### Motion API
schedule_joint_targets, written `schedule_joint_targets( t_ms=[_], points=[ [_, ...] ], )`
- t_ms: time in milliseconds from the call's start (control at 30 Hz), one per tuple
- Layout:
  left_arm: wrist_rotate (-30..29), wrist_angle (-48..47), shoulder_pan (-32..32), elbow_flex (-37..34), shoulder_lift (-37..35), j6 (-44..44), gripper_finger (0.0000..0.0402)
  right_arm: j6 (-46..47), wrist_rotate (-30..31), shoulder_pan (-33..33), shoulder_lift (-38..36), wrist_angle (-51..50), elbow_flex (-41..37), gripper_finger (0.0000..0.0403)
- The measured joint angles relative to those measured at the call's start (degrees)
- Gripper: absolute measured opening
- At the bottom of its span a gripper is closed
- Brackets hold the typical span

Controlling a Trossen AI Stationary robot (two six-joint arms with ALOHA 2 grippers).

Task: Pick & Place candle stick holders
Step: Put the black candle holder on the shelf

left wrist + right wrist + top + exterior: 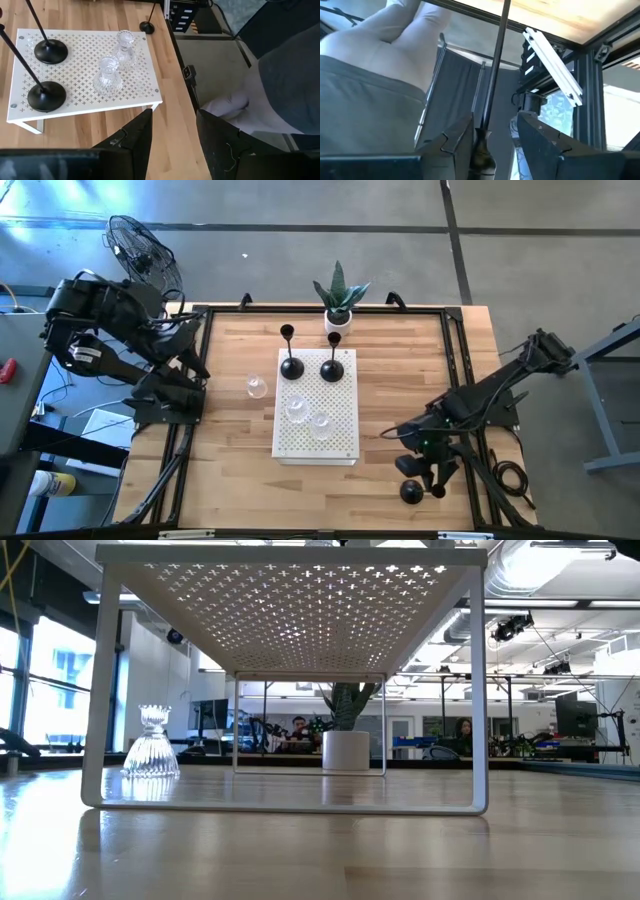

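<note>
Black holder stem stands between my right hand's part-open fingers, not yet gripped, right of the white rack; left hand idle left of rack, half open, empty.

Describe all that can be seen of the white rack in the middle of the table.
The white rack is a flat rectangular shelf, metal by its look, pierced with small cross-shaped holes, standing level on thin legs on the wooden table. Two black candle holders stand upright at its far end; two clear glass holders stand nearer the front.
</note>
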Motion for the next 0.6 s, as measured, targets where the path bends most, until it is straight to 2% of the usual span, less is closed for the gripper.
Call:
schedule_joint_targets(
  t_ms=[233,600],
  points=[
    [0.00,0.00,0.00,0.00,0.00,0.05,0.0150,1.68,1.58,0.17,0.10,2.40,0.00,0.0145],
    [0.02,0.00,0.00,0.00,-0.34,0.07,0.0150,3.72,-0.20,0.59,1.07,4.34,0.00,0.0145]
  ],
)
